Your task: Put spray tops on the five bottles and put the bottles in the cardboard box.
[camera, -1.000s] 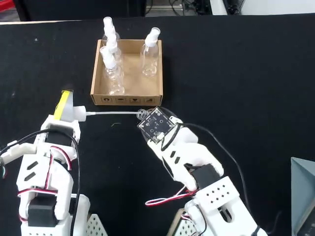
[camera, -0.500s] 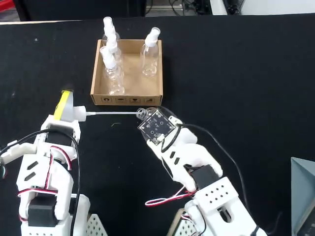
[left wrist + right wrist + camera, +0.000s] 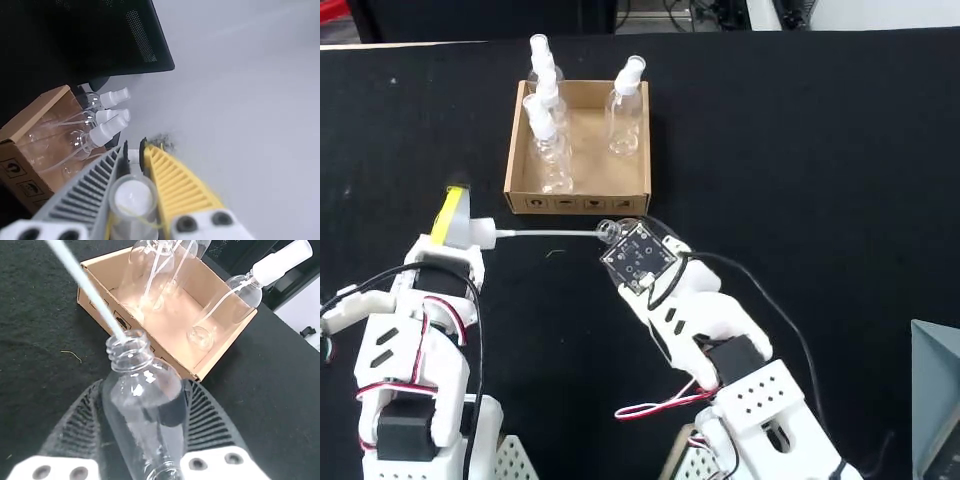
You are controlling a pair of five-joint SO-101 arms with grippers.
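Observation:
My right gripper [image 3: 145,402] is shut on a clear open bottle [image 3: 142,390], held tilted just in front of the cardboard box [image 3: 577,192]. My left gripper [image 3: 132,172] is shut on a white spray top [image 3: 131,196]. Its long dip tube [image 3: 548,233] runs level across to the bottle mouth [image 3: 607,231], and the tube's tip [image 3: 117,336] sits at the neck opening. Several capped bottles [image 3: 550,145] stand in the box.
The black table has free room to the right of the box and behind it. A grey object [image 3: 935,385] sits at the right edge. Cables [image 3: 660,405] trail from the right arm near the front.
The left gripper and the spray top have shifted very slightly; the bottle and box stand as before.

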